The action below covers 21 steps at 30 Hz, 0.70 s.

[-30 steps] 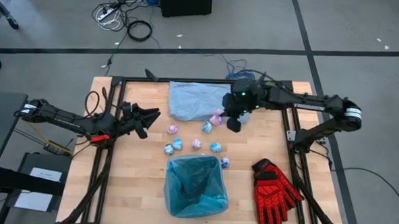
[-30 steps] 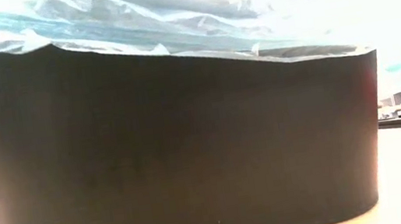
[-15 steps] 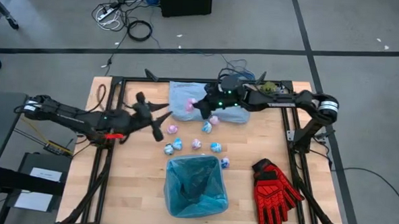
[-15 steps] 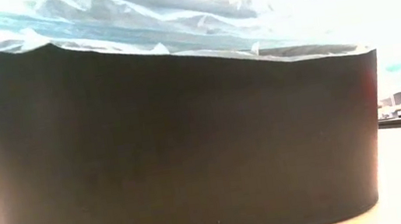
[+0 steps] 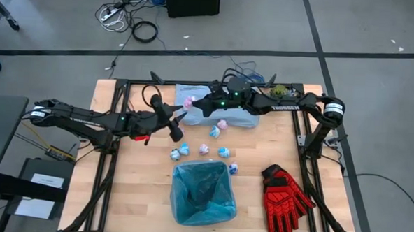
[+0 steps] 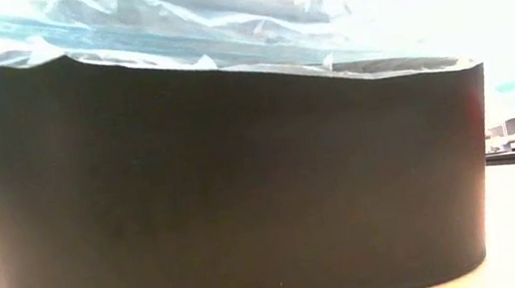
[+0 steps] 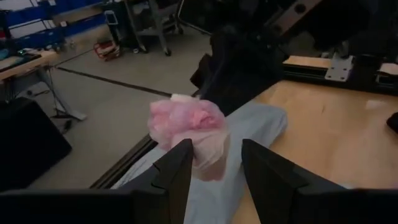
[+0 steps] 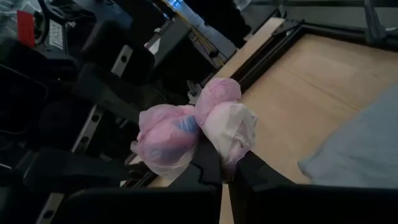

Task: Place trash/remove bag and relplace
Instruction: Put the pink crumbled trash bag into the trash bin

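A crumpled pink-and-white trash wad (image 5: 189, 101) hangs in the air over the table's far left, with my right gripper (image 5: 195, 105) shut on it. My left gripper (image 5: 179, 120) stands open just near of it. In the left wrist view the wad (image 7: 186, 121) shows between and beyond the two fingers (image 7: 177, 168); whether they touch it I cannot tell. Several more wads (image 5: 205, 149) lie on the wood between the grey-blue bag (image 5: 238, 117) and the black bin (image 6: 231, 168). The bin is lined with the cyan bag (image 5: 202, 193). My right gripper pinches the wad's pale lower edge (image 8: 229, 155) between its two shut fingertips (image 8: 249, 171). The fingers come about level from the table's right side. The rest of the wad bulges out beyond the fingertips, lifted clear of the table.
A red work glove (image 5: 284, 196) lies at the near right. A small green plant (image 5: 282, 89) sits at the far right edge. The black table frame (image 5: 115, 126) runs along both sides. The bin fills the low view.
My right gripper has carried the pink wad from beside the grey-blue bag toward the table's left, rolling its wrist, and the wad is now off the wood. My left gripper has swung toward the right and far side, rolling as it went, up to the wad.
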Each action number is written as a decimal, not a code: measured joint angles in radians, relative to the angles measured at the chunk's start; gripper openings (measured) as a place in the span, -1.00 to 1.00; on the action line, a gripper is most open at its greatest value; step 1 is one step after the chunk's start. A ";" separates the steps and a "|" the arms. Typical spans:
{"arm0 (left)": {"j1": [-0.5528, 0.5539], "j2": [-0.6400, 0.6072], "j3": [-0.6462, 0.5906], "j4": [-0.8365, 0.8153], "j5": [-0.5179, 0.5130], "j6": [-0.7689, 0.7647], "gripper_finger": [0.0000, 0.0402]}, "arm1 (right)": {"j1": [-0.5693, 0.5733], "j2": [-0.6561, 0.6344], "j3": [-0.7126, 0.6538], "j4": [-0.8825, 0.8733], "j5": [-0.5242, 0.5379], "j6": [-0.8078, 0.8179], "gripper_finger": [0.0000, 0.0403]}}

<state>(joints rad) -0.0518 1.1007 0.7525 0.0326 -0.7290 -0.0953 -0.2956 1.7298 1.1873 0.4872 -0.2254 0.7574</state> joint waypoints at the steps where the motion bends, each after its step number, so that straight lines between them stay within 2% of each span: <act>1: 0.001 0.000 0.000 0.000 -0.035 -0.007 -0.24 | 0.000 0.000 0.002 0.000 -0.003 -0.002 -1.00; 4: 0.004 0.000 0.000 -0.010 -0.107 -0.011 -0.24 | 0.004 0.000 0.004 -0.006 -0.003 -0.020 -1.00; 8: 0.018 0.001 0.000 -0.017 -0.071 -0.011 -0.29 | 0.007 0.000 0.004 -0.011 -0.011 -0.026 -1.00; 11: 0.019 0.007 0.000 -0.030 -0.041 -0.033 -0.47 | 0.007 0.000 0.004 -0.017 -0.019 -0.028 -1.00; 15: 0.020 0.006 0.000 -0.046 -0.008 -0.083 -0.89 | 0.006 0.000 0.004 -0.018 -0.027 -0.030 -1.00; 18: 0.019 0.006 0.001 -0.087 -0.013 -0.140 -0.95 | 0.005 -0.001 0.004 -0.023 -0.031 -0.037 -1.00; 21: 0.019 0.005 0.003 -0.183 -0.073 -0.220 -0.98 | 0.008 -0.012 0.004 -0.021 -0.048 -0.095 -1.00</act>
<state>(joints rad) -0.0330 1.1062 0.7560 -0.1507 -0.8015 -0.3149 -0.2878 1.7174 1.1909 0.4657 -0.2738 0.6622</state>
